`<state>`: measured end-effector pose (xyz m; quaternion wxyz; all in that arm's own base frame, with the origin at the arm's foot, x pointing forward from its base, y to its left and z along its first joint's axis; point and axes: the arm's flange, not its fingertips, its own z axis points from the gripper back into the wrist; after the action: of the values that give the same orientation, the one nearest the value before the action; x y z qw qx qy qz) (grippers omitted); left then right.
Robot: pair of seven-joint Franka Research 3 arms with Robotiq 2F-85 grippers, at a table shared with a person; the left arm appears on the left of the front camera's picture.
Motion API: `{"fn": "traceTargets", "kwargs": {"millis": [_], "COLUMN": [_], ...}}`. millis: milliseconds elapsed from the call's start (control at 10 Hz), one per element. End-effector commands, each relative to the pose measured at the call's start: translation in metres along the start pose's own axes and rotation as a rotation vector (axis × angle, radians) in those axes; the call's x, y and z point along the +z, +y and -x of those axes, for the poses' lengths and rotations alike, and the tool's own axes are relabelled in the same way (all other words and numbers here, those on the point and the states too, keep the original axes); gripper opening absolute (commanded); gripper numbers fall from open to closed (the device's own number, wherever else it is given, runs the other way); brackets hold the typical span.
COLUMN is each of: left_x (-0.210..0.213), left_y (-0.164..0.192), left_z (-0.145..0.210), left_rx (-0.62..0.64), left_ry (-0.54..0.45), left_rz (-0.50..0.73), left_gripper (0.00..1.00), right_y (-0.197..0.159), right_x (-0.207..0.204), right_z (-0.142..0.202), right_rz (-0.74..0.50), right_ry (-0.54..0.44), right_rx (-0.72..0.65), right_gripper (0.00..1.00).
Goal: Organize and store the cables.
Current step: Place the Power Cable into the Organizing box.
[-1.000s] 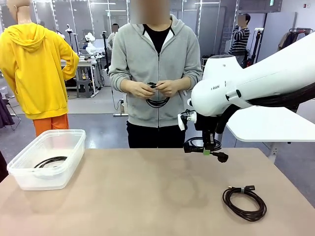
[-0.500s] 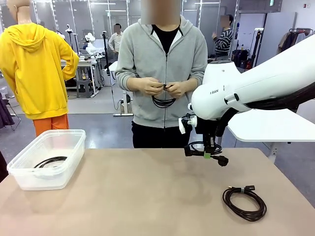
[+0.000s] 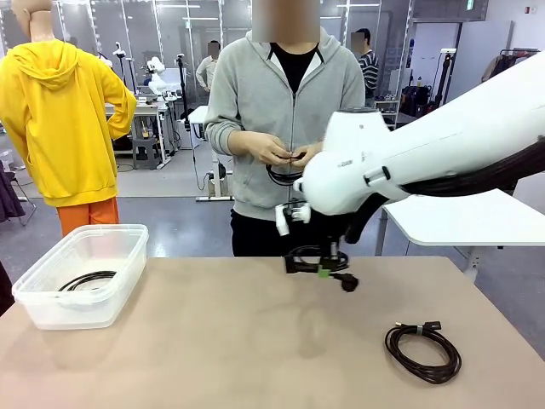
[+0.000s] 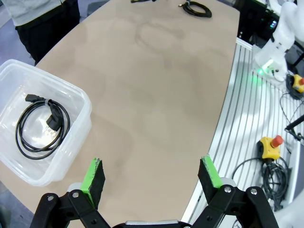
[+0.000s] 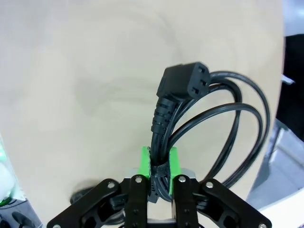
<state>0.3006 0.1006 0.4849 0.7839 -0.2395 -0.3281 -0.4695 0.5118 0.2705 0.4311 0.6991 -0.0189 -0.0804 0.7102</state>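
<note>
A clear plastic tub (image 3: 128, 243) (image 4: 81, 122) sits at the left end of a tan surface (image 3: 238, 341), with a first cable (image 3: 87, 279) (image 4: 42, 126) lying inside it as a round black coil, plug ends resting on the loops. The left gripper (image 4: 152, 168) hangs high above the surface just to one side of the tub, jaws spread wide and holding nothing. Past the surface edge in its wrist view are a yellow box with a red button (image 4: 270, 145), loose floor wiring and a green light (image 4: 260, 71) on a white base; no lettering there can be read. Well right of the tub, behind the far edge of the surface, a person in a grey hoodie holds a second cable (image 3: 281, 177) in both hands (image 3: 277, 152), its lower loop partly hidden by the white arm. Small dark print on that arm's housing (image 3: 345, 162) is too small to read. Below it, right of the tub and well above the surface, the right gripper (image 3: 326, 266) (image 5: 159, 159) is clamped on a third cable (image 3: 317, 254) (image 5: 183, 85), pinching the cord below a three-slot plug while the loops hang out to one side, partly cut off by the gripper body. Farthest right from the tub, a fourth cable (image 3: 423, 349) (image 4: 195, 8) lies coiled on the surface with nothing touching it.
</note>
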Motion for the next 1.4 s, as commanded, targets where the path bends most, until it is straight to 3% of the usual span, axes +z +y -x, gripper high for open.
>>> {"fn": "traceTargets", "kwargs": {"millis": [0,200,400,700,1000,1100,1300], "left_x": [0.000,0.000,0.000,0.000,0.000,0.000,0.000], "left_y": [0.001,0.001,0.001,0.001,0.001,0.001,0.001], "left_z": [0.000,0.000,0.000,0.000,0.000,0.000,0.000], "left_rx": [-0.009,-0.009,-0.009,-0.009,-0.009,-0.009,-0.009], "left_ry": [-0.023,-0.023,-0.023,-0.023,-0.023,-0.023,-0.023], "left_rz": [0.012,0.012,0.012,0.012,0.012,0.012,0.012], "left_gripper": [1.00,1.00,1.00,1.00,1.00,1.00,1.00], "right_y": [0.005,0.021,0.031,0.045,0.055,0.058,0.063], "right_x": [-0.019,-0.026,-0.038,-0.088,-0.116,-0.116,-0.109], "right_z": [-0.054,-0.093,-0.108,-0.125,-0.133,-0.134,-0.136], "right_rz": [0.031,0.053,0.077,0.023,0.000,-0.014,-0.036], "right_ry": [0.072,0.061,0.066,-0.031,0.032,0.043,0.039], "right_rx": [0.022,0.047,0.047,0.068,0.079,0.085,0.072], "right_gripper": [0.18,0.18,0.18,0.18,0.18,0.23,0.48]}}
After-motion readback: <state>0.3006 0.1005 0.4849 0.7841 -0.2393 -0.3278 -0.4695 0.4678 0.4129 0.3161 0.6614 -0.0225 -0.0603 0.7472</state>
